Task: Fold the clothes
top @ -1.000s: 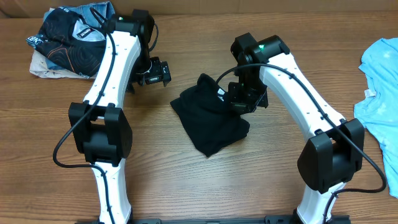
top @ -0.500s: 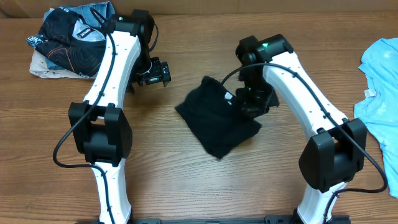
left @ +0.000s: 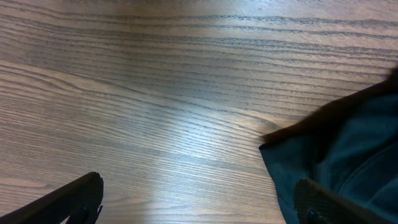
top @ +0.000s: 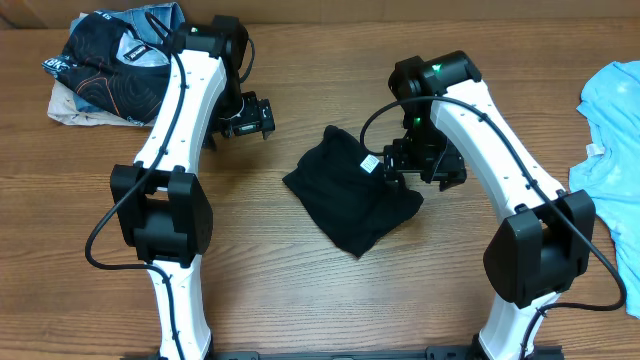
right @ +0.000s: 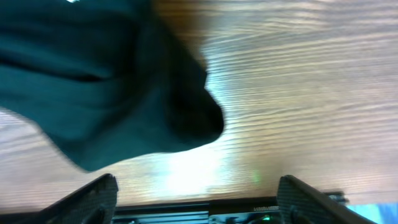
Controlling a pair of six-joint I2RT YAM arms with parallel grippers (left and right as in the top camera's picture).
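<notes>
Nothing here reads clearly: the white label (top: 369, 160) on the black shirt (top: 345, 195) is too small, and the pale print on the dark patterned garment (top: 110, 60) (far corner) is a blur.

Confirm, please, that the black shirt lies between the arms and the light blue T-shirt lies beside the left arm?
Not quite: the overhead view shows the light blue T-shirt beside the right arm, not the left. The black shirt does lie between the arms.
</notes>
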